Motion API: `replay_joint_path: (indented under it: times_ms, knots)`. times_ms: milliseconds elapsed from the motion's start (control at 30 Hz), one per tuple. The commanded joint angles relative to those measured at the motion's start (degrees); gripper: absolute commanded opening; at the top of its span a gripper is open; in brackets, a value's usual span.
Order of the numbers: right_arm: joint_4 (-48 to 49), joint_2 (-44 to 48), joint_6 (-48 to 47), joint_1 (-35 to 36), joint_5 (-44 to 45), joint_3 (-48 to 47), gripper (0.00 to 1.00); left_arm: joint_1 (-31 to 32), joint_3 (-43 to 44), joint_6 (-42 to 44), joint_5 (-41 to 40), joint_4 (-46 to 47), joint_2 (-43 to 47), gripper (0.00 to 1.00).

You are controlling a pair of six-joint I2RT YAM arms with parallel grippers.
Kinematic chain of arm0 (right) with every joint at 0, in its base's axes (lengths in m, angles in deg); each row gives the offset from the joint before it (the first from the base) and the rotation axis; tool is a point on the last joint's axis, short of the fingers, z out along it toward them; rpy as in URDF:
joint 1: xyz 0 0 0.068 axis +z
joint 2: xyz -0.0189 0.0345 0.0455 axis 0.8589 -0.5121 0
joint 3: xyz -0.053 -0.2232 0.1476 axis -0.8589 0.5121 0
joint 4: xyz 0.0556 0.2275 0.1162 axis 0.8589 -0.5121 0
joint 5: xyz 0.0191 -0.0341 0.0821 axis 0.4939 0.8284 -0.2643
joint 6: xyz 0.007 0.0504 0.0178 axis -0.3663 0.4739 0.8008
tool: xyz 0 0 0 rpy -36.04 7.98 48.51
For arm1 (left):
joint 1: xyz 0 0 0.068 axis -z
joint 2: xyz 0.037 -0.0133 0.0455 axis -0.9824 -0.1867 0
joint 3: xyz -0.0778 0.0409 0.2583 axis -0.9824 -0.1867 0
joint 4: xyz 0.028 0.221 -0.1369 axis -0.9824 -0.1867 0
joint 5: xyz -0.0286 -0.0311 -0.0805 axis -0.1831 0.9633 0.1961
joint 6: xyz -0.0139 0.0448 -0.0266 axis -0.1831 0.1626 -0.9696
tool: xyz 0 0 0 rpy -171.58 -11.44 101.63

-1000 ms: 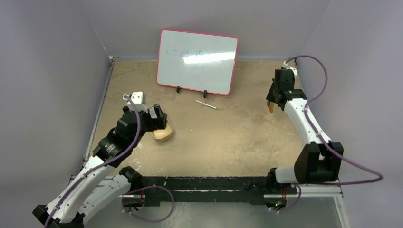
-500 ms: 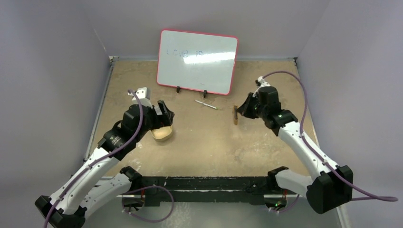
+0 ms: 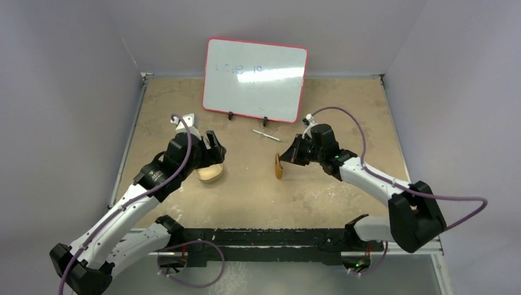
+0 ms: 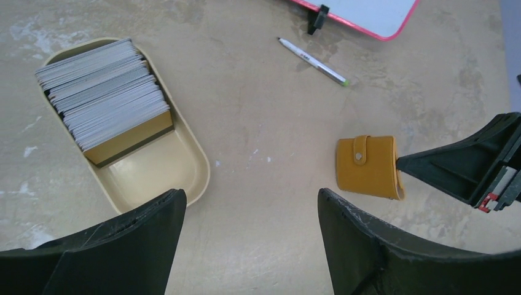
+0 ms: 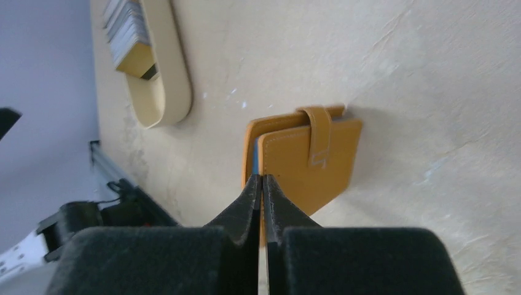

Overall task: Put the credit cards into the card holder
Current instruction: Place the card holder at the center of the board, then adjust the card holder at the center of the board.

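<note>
Mottled tan table [image 3: 258, 190], pale walls, whiteboard [image 3: 255, 80] at the back. Left gripper [image 4: 249, 203] gapes wide, empty, over the oval dish [image 4: 199, 172]. Right gripper [image 5: 262, 178] is pinched tight on one edge of the card holder [image 5: 292, 166], mid-table; soft leather, probably floppy. Credit cards [image 4: 104, 92] stand packed in the dish: thin, stiff, slick, best nipped by a top edge

whiteboard [image 3: 255, 80]: upright, far side | pen [image 3: 266, 136]: lying near its stand | oval dish [image 4: 184, 178]: left
</note>
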Motion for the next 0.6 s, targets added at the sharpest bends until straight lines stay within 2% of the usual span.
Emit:
replay_joint_path:
  times_ms: [0,167,267,367,467,567]
  knots:
    - [-11.2,-5.6,-10.5,-1.8,6.2,-6.5,0.03,-0.2,4.2,2.1,-3.9,-3.0,-2.1,0.77]
    - [-19.8,-4.1,-15.8,-7.3,13.7,-12.5,0.18,-0.2,6.8,5.6,-2.8,-2.6,-4.7,0.75]
    - [-23.6,-3.7,-16.1,-7.7,21.4,-14.7,0.31,-0.2,8.9,6.9,-2.6,-2.8,-6.5,0.74]
    - [-25.8,-3.2,-15.0,-7.7,24.0,-15.1,0.41,-0.2,10.2,7.7,-1.4,-2.6,-8.0,0.74]
    - [-24.5,-0.8,-11.0,-7.7,22.3,-13.1,0.45,-0.2,10.5,8.5,0.5,-1.9,-9.3,0.74]
    - [-18.6,1.6,-5.9,-7.7,21.9,-8.7,0.45,-0.2,11.2,9.3,1.7,-1.2,-11.1,0.73]
